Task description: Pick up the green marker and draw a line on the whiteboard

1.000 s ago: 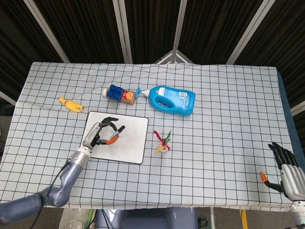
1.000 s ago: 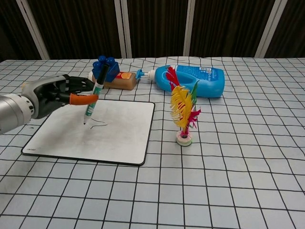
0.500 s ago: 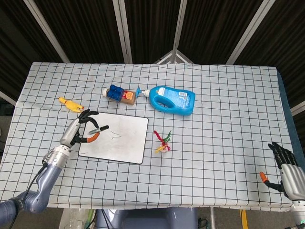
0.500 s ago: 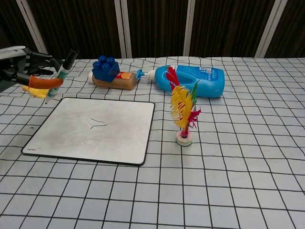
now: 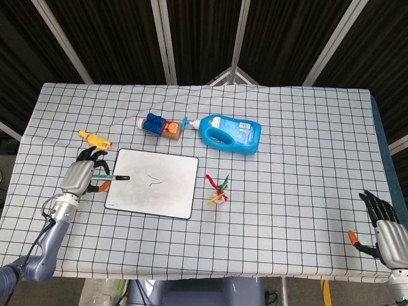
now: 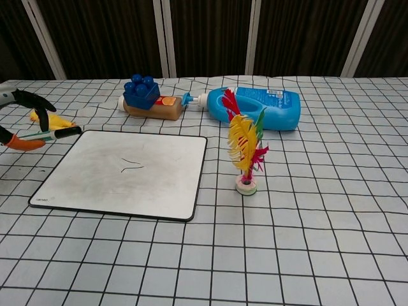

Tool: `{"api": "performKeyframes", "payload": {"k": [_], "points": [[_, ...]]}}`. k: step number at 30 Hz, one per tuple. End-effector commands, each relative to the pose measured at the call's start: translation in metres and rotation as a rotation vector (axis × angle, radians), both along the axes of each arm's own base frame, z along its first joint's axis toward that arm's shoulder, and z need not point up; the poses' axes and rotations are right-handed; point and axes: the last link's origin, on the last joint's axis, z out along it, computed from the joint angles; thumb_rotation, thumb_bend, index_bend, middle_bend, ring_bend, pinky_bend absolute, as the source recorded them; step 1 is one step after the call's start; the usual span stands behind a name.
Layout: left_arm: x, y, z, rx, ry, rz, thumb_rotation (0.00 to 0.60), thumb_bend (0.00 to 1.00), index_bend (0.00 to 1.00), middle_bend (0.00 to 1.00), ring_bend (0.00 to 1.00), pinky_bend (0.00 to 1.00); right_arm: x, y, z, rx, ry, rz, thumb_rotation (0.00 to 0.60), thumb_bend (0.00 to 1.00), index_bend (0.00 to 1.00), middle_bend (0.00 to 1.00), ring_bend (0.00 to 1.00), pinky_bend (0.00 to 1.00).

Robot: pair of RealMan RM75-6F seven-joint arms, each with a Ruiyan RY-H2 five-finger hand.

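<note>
green marker (image 5: pixel 113 177) level, pinched in left hand (image 5: pixel 81 176) fingers (image 6: pixel 39 109)

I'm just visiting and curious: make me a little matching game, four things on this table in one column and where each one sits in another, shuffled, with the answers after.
Things:
1. green marker
2. whiteboard
3. blue detergent bottle
4. feather shuttlecock

Places:
A. lying on its side at the far middle of the table
B. standing upright just right of the whiteboard
C. held in the left hand, lying level at the whiteboard's left edge
D. flat on the table, with a short dark line on it

Pairs: 1-C, 2-D, 3-A, 4-B
</note>
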Motion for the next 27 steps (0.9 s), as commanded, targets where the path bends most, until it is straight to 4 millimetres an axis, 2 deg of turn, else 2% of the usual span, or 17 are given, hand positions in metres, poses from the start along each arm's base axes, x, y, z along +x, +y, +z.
{"api": "performKeyframes", "payload": {"k": [1, 5, 7, 12, 17, 21, 23, 25, 27], "points": [[-0.007, 0.002, -0.011, 0.000, 0.055, 0.036, 0.600, 0.37, 0.64, 0.13, 0.00, 0.01, 0.000, 0.000, 0.000, 0.001, 0.002, 0.000, 0.600, 0.35, 0.00, 0.00, 0.00, 0.00], [-0.009, 0.002, -0.020, 0.017, 0.093, 0.062, 0.600, 0.33, 0.59, 0.07, 0.00, 0.00, 0.000, 0.000, 0.001, -0.001, 0.002, 0.000, 0.600, 0.35, 0.00, 0.00, 0.00, 0.00], [-0.011, 0.001, -0.022, 0.019, 0.110, 0.075, 0.600, 0.29, 0.54, 0.01, 0.00, 0.00, 0.000, 0.000, 0.000, 0.001, 0.002, 0.000, 0.600, 0.35, 0.00, 0.00, 0.00, 0.00], [-0.014, -0.002, -0.018, 0.017, 0.100, 0.114, 0.600, 0.28, 0.47, 0.00, 0.00, 0.00, 0.000, 0.000, 0.000, 0.003, 0.002, 0.001, 0.600, 0.35, 0.00, 0.00, 0.00, 0.00], [-0.011, -0.008, -0.002, 0.049, 0.045, 0.126, 0.600, 0.27, 0.42, 0.00, 0.00, 0.00, 0.001, 0.001, 0.000, 0.002, 0.001, 0.007, 0.600, 0.35, 0.00, 0.00, 0.00, 0.00], [-0.005, -0.029, 0.021, 0.088, -0.006, 0.095, 0.600, 0.25, 0.37, 0.00, 0.00, 0.00, 0.000, 0.002, 0.000, 0.004, 0.007, 0.011, 0.600, 0.35, 0.00, 0.00, 0.00, 0.00], [-0.002, -0.043, 0.034, 0.108, -0.031, 0.073, 0.600, 0.23, 0.31, 0.00, 0.00, 0.00, 0.000, 0.001, 0.001, 0.004, 0.009, 0.013, 0.600, 0.35, 0.00, 0.00, 0.00, 0.00], [0.001, -0.060, 0.047, 0.122, -0.056, 0.056, 0.600, 0.18, 0.12, 0.00, 0.00, 0.00, 0.000, 0.002, 0.001, 0.007, 0.013, 0.015, 0.600, 0.35, 0.00, 0.00, 0.00, 0.00], [0.000, -0.076, 0.057, 0.133, -0.068, 0.051, 0.600, 0.13, 0.01, 0.00, 0.00, 0.00, 0.001, 0.002, 0.000, 0.011, 0.017, 0.018, 0.600, 0.35, 0.00, 0.00, 0.00, 0.00]]}}
